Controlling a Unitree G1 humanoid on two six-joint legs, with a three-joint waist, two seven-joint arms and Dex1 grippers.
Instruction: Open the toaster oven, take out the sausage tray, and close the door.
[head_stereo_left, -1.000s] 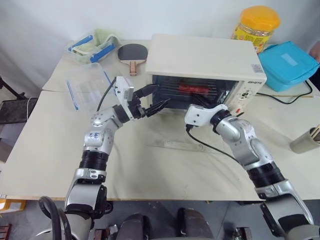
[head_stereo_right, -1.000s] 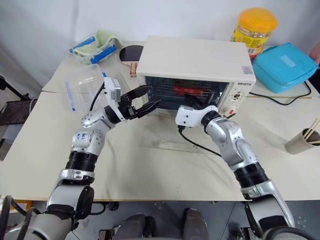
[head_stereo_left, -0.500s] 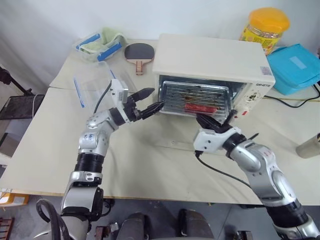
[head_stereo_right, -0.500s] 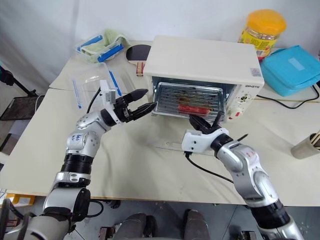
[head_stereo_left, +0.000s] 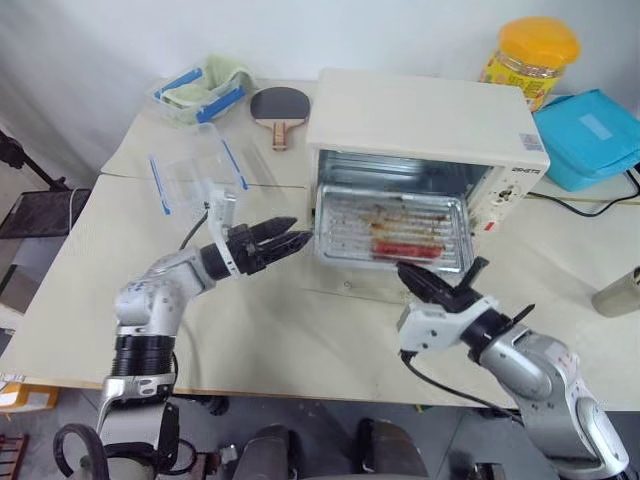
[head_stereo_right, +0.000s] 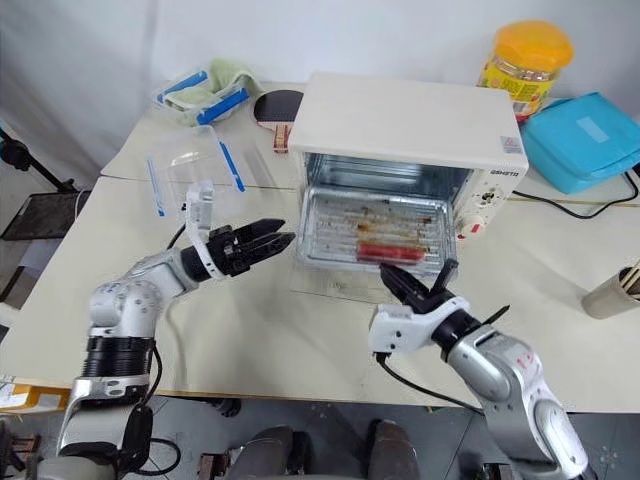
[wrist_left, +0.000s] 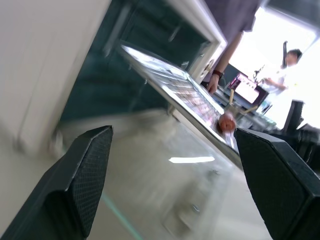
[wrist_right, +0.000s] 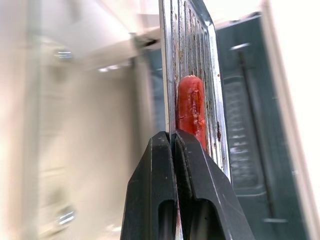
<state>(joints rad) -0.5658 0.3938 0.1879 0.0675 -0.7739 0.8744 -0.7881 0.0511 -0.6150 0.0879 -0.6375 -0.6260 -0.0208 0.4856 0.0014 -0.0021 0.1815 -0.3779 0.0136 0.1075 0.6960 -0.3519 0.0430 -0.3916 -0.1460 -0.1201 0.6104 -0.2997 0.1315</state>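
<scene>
- Two cream tables are sitting edge to edge, with a white wall behind them.
- The toaster oven is standing near the back edge, its door lying open and flat.
- The sausage tray is sticking halfway out, shiny and greasy, holding one red sausage.
- The right gripper is pinching the tray's front rim.
- The left gripper is hanging beside the tray, jaws apart.
- The oven's writing is looking too small to read.

Sausage tray shiny metal, grease-stained; toaster oven matt cream casing.
</scene>
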